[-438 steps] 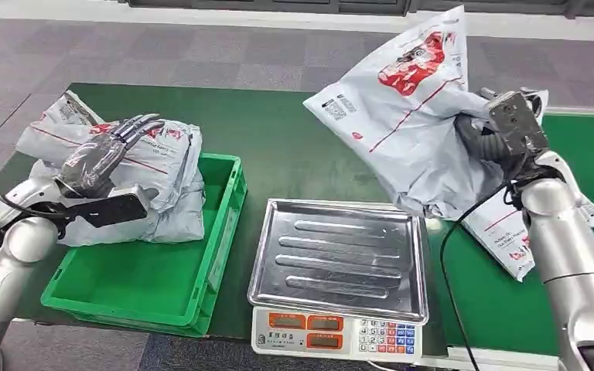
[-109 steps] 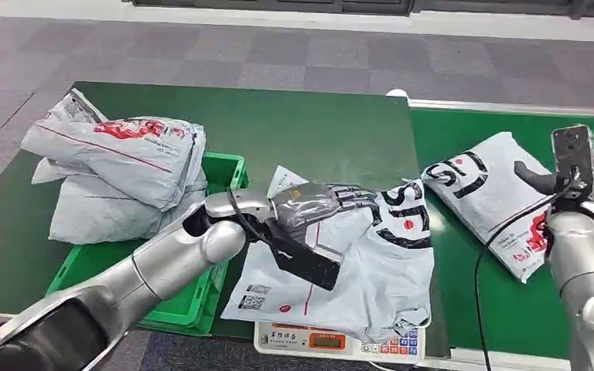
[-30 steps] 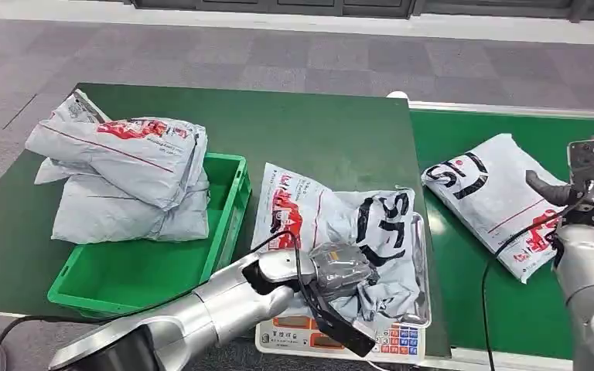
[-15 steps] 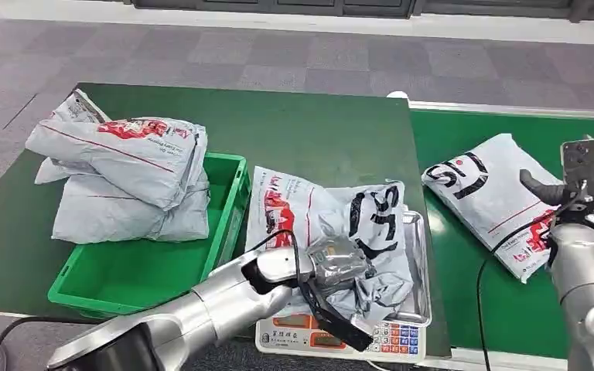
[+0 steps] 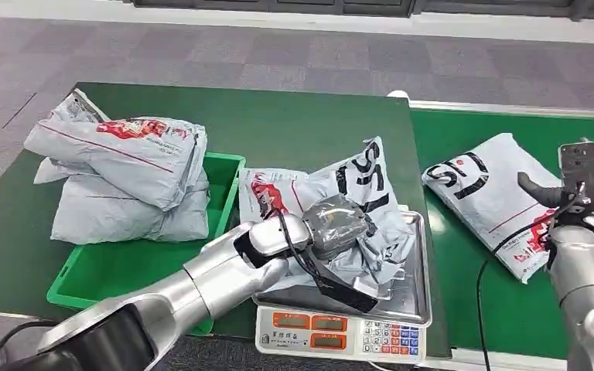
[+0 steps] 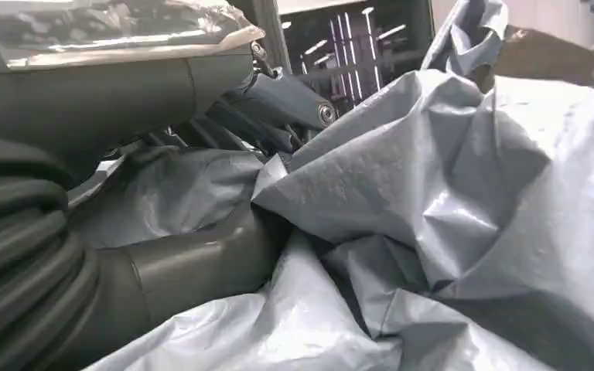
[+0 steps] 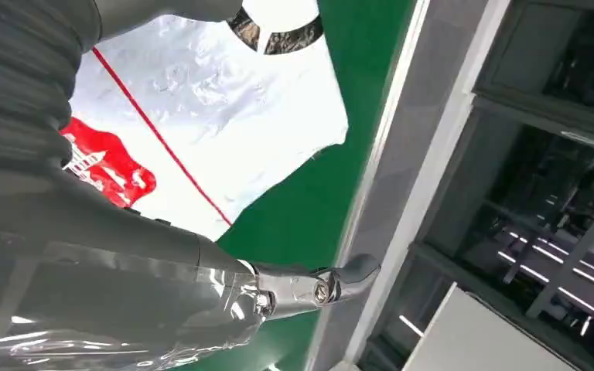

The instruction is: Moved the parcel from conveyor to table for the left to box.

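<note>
Parcel (image 5: pixel 332 202): crumpled on scale tray (image 5: pixel 416 297) | left hand (image 5: pixel 339 226) clenched in its grey film | right hand (image 5: pixel 564 189) fingers apart, empty, above conveyor (image 5: pixel 479 286) | handling: soft, light, slippery; bunch a fold mid-bag.

Crinkled, glossy grey plastic parcel (image 5: pixel 356 216) on a ribbed, shiny steel scale pan (image 5: pixel 414 286); smooth green plastic crate (image 5: pixel 135 274); matt green table (image 5: pixel 294 127); silvery metal arm (image 5: pixel 201 282).

Grey and purple carpet tiles (image 5: pixel 224 46) beyond green surface (image 5: pixel 294 124); white strip along far edge; dark glazed panels (image 7: pixel 557 154).
</note>
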Controlling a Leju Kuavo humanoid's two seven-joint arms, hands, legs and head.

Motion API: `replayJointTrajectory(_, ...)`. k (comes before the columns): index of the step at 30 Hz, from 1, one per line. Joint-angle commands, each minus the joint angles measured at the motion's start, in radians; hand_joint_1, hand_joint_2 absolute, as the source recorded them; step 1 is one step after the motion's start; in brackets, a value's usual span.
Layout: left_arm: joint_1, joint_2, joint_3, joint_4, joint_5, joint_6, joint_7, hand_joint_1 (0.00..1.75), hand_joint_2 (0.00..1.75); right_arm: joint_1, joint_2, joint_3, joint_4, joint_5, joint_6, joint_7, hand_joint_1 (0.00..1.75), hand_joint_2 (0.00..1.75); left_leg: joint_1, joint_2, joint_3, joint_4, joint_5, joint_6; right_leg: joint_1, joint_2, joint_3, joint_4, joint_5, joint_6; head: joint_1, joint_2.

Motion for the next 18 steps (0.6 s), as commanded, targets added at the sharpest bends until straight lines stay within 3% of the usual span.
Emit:
replayJointTrajectory(1,-0.043,0.030,0.014,0.000,-0.008,-0.001,0.003,1.75,1.75,-0.056,0.030,-0.032,0.074,-0.003,0.000,0.001,0.00,1.75,0.000,0.002,0.001,0.000,-0.001,0.000,0.000,0.003,0.000,0.000,0.000,0.000,0.000,0.000)
replayJointTrajectory(18,-0.048,0.021,0.046,-0.048,-0.033,-0.005,0.027,1.75,1.75,-0.039,0.029,-0.035,0.059,-0.008,-0.001,-0.004,0.00,1.75,0.000,0.002,0.001,0.000,-0.001,-0.001,0.000,0.003,0.000,-0.001,0.000,-0.001,0.000,0.000)
